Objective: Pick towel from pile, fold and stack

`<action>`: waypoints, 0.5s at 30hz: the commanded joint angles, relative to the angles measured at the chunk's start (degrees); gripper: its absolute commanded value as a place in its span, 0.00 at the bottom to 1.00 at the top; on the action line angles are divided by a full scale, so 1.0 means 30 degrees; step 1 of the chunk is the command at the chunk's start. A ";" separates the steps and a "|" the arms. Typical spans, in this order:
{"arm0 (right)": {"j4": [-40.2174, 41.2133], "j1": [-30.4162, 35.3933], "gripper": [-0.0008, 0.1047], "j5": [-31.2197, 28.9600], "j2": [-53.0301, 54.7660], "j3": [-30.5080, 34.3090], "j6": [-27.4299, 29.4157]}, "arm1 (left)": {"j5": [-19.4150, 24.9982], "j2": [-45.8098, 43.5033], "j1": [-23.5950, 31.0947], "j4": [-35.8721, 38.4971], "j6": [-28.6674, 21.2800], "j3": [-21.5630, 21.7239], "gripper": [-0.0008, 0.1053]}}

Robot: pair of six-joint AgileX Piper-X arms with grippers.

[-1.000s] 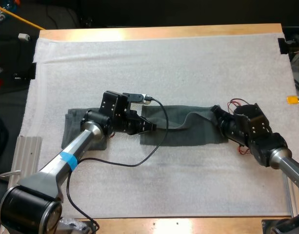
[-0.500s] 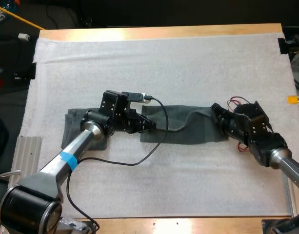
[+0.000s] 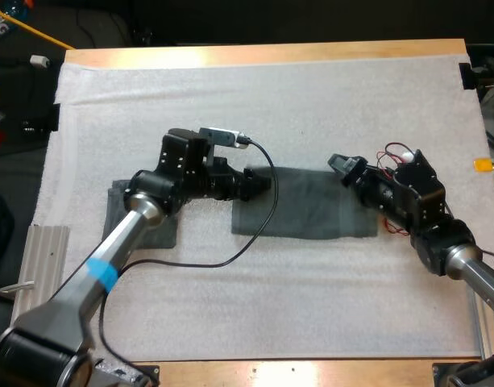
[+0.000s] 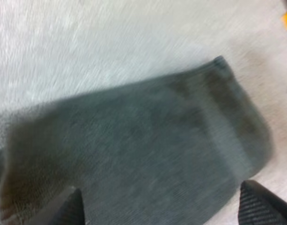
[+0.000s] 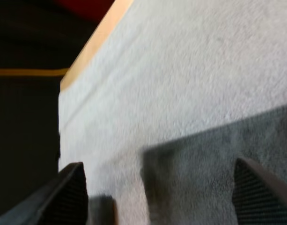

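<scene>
Lifted clear since a second ago, the 2 tools hang released and empty, left tool [image 3: 259,184] and right tool [image 3: 343,167] over the dark towel [image 3: 303,214], folded flat on the white mat [image 3: 311,105], with stacking onto the second towel [image 3: 116,216] apparently left.

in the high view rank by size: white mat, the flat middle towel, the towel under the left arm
1. white mat
2. flat middle towel
3. towel under the left arm: looks smallest, though it is partly covered, so its full extent is unsure
</scene>
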State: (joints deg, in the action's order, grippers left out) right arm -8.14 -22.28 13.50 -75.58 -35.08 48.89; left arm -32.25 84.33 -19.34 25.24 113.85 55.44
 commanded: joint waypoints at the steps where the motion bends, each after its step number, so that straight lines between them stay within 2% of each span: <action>1: 0.0093 0.0044 0.62 0.0668 0.0385 -0.0042 0.0934 | -0.0168 -0.0656 0.0006 0.0185 -0.0068 0.0154 0.63; 8: 0.2813 0.0044 0.62 0.1056 0.2616 -0.0042 0.3800 | 0.0351 -0.3941 0.0006 0.2266 -0.0963 0.0154 0.63; 10: 0.4172 0.0044 0.62 0.1042 0.3556 -0.0042 0.4661 | 0.0792 -0.5039 0.0006 0.3091 -0.1184 0.0154 0.63; 15: 0.7905 0.0044 0.62 0.1000 0.5882 -0.0042 0.6537 | 0.0846 -0.7811 0.0006 0.4905 -0.1639 0.0154 0.63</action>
State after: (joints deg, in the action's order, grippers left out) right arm 14.07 -22.28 15.97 -58.65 -35.08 67.11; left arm -30.21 62.01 -19.34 39.04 109.24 55.50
